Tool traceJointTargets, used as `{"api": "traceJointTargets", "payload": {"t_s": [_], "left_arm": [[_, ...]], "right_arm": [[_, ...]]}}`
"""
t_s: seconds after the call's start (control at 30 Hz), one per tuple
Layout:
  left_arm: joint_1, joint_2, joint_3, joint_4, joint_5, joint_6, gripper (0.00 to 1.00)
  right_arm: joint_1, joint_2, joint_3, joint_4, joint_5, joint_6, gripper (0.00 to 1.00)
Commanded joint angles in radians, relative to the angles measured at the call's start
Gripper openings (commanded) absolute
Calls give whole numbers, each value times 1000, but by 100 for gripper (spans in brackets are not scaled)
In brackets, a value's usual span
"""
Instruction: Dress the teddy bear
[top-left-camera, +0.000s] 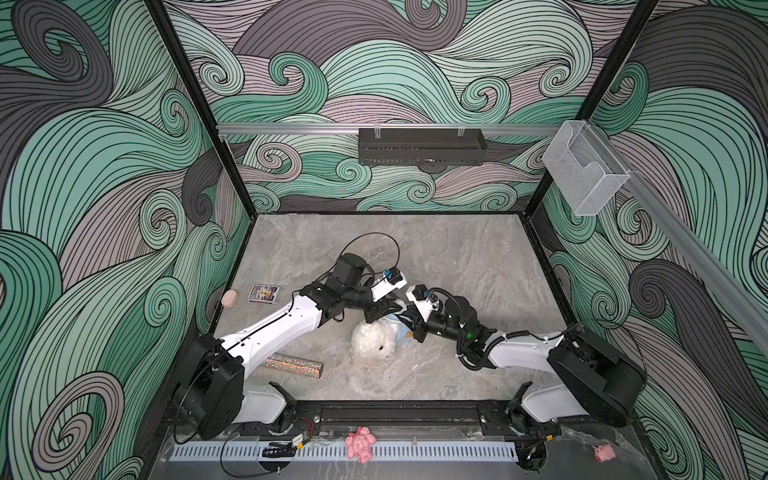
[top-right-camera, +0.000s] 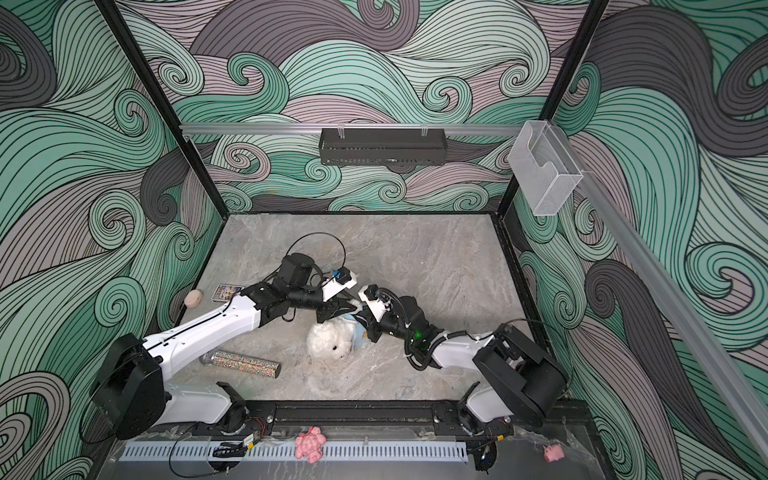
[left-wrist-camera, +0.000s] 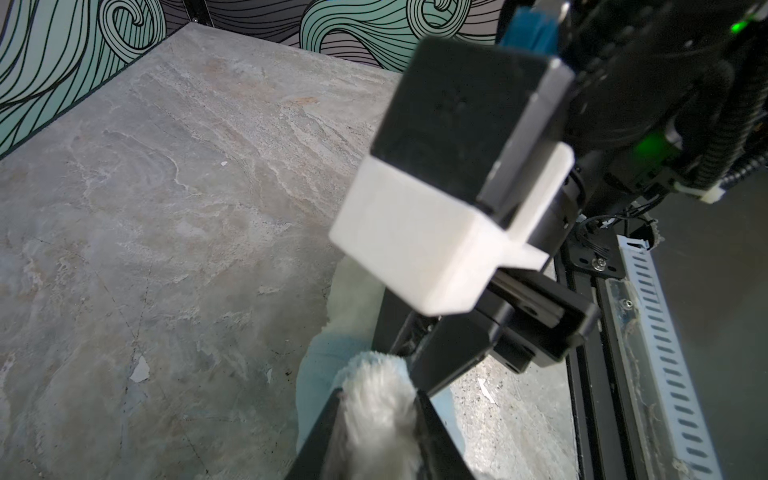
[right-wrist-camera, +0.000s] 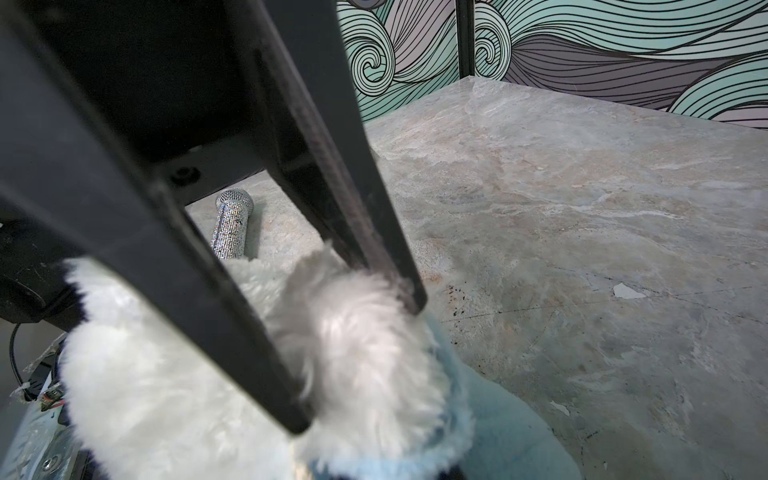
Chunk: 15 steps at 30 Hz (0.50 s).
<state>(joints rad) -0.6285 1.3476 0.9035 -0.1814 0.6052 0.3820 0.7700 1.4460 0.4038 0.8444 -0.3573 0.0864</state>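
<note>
The teddy bear (top-left-camera: 372, 343) (top-right-camera: 328, 340), fluffy and white, lies near the middle of the table with its face toward the front. A light blue garment (top-left-camera: 399, 334) (right-wrist-camera: 498, 424) sits on its far side. One white paw (left-wrist-camera: 378, 415) pokes out through a blue sleeve opening. My left gripper (top-left-camera: 395, 308) (left-wrist-camera: 379, 395) is closing on that paw; its black fingers (right-wrist-camera: 374, 249) straddle the fur in the right wrist view. My right gripper (top-left-camera: 404, 316) meets it from the right, shut on the blue cloth beside the paw. Its own tips are mostly hidden.
A glittery microphone (top-left-camera: 293, 365) (right-wrist-camera: 230, 228) lies front left under the left arm. A card box (top-left-camera: 264, 294) and a pale round object (top-left-camera: 229, 297) sit at the left edge. A pink lumpy toy (top-left-camera: 360, 444) and a tiny pink pig (top-left-camera: 603, 452) rest beyond the front rail.
</note>
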Motion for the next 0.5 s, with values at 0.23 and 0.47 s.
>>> {"api": "traceJointTargets", "payload": {"t_s": [0.23,0.47], "left_arm": [[-13,-34,53,-7,-52,-248,0],[-26,-56,1,117,-27,-509,0]], "right_arm": [[9,-186,-10,-219,163,-99,57],[112,-287,4,-257,317,-227,73]]}}
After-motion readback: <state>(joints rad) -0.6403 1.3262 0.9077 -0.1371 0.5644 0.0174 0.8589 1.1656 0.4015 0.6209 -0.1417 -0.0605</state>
